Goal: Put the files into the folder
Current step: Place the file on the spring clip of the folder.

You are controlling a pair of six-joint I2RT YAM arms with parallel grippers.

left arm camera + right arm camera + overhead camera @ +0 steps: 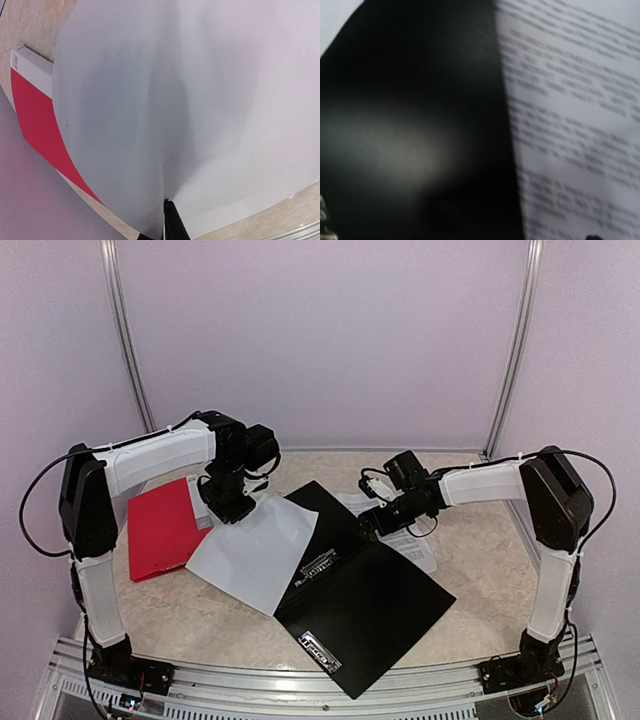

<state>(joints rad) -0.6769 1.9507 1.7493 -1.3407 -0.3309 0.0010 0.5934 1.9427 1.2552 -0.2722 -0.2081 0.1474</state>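
The black folder (pixel 372 602) lies open on the table's middle; in the right wrist view the folder (pixel 410 125) fills the left half. My left gripper (pixel 226 508) is shut on the far corner of a blank white sheet (pixel 255 555), which drapes down onto the folder's left flap. In the left wrist view this sheet (pixel 175 100) fills the frame, pinched at the left gripper (pixel 167 204). Printed sheets (pixel 418 548) lie by the folder's far right edge. My right gripper (pixel 373 523) hovers low and open over that edge, close above the printed sheets (pixel 570 125).
A red folder (pixel 160 530) lies at the left, beside the blank sheet; the left wrist view shows this red folder (pixel 35 120) with a white strip along one end. The metal rail (pixel 300 695) runs along the table's near edge.
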